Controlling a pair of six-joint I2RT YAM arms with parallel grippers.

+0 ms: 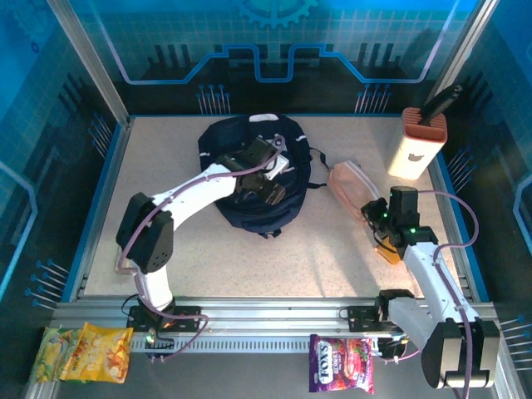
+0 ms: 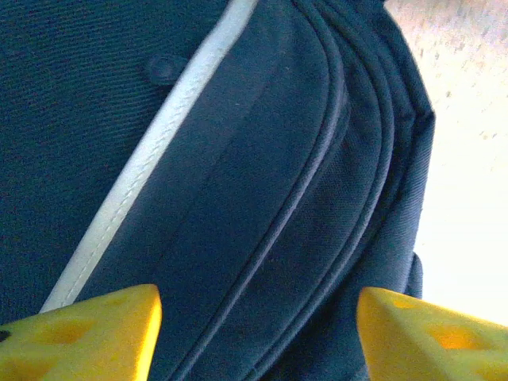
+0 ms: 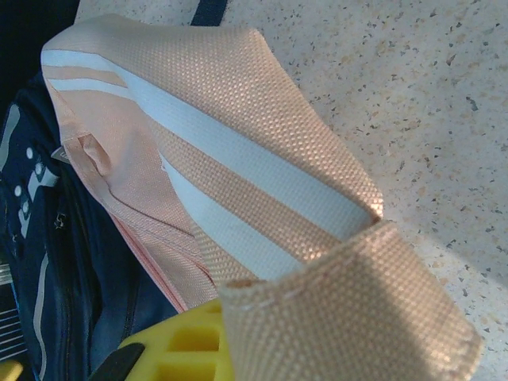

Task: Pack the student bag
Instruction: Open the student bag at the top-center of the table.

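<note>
Left wrist view: yellow fingers (image 2: 95, 329) of left gripper (image 2: 254, 333) stand apart, nothing pinched between them.
Under those fingers: navy bag (image 2: 238, 159) close below, showing a white stripe and curved piped seams; contact cannot be told.
Right wrist view: yellow finger (image 3: 186, 349) sits at the near end of a peach pouch (image 3: 238, 159) with white bands; the pouch's woven end curls up over it. Right gripper (image 1: 376, 214) reads as closed on that end.
Beside pouch: navy fabric with pale marks along its left side.
Bag position: on the table (image 1: 291, 266), centre, toward the far edge; dark straps trail off its right side.
Left arm: reaches from the near left corner, wrist over the bag's middle.
Pouch position: just right of the bag, angled toward the right edge.
Far right corner: white box (image 1: 416, 145) with a dark handle sticking out.
Near rail: yellow packets (image 1: 83, 353) at left, purple packet (image 1: 341, 363) at right.
</note>
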